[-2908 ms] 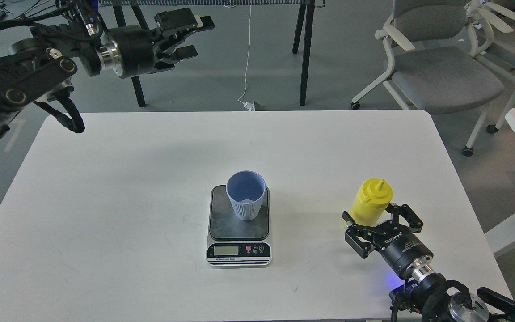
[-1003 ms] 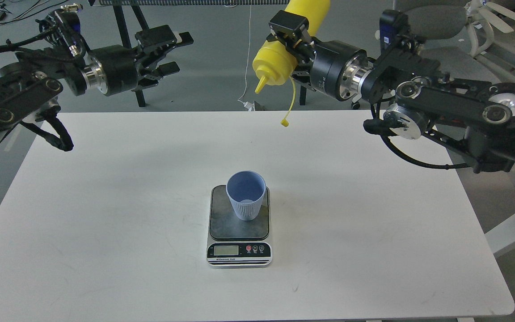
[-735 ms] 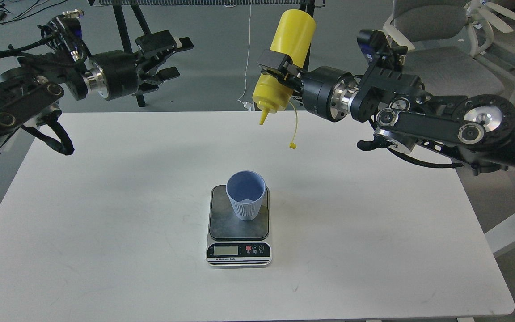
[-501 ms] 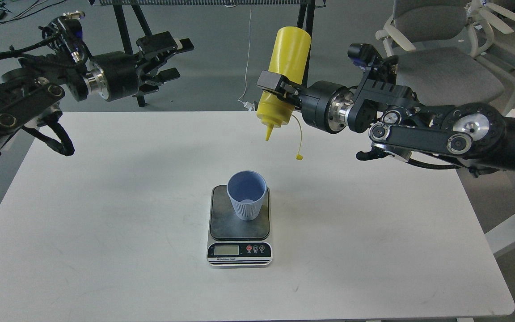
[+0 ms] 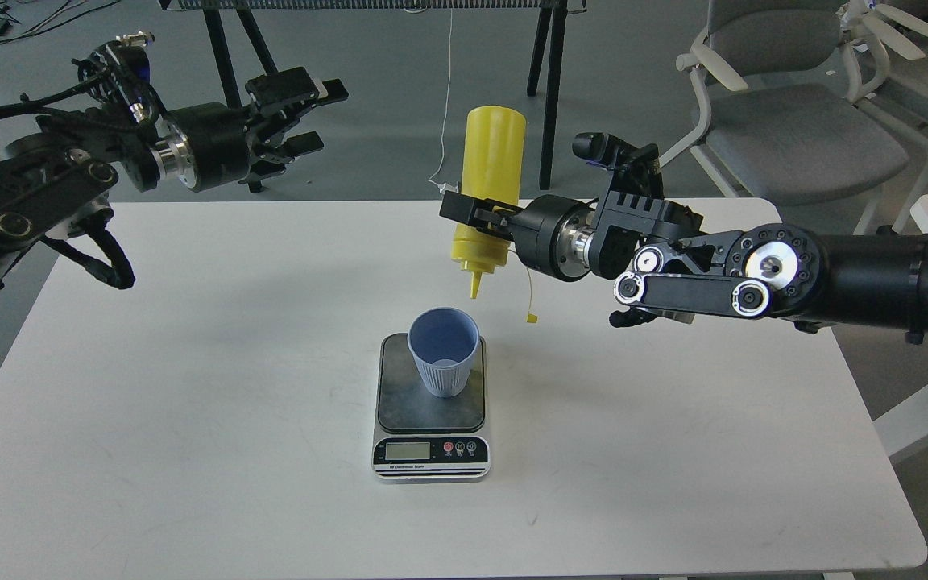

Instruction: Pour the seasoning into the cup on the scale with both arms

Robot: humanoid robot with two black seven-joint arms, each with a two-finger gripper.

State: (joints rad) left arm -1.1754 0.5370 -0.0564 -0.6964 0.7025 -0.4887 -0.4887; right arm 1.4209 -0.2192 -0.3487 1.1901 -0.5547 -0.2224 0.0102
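My right claw (image 5: 476, 219) clamps the yellow seasoning bottle (image 5: 491, 169) across its lower body, nozzle down, just above and behind the cup (image 5: 443, 352) on the scale (image 5: 430, 419). I judge the bottle soft, light and squeezable. My left claw (image 5: 303, 109) hangs parted and empty, well apart, beyond the bench (image 5: 190, 403).

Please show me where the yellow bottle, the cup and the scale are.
yellow bottle (image 5: 492, 161): head view, on its upturned body.
cup (image 5: 441, 377): head view, on its ribbed outer wall.
scale (image 5: 406, 451): head view, on its display.
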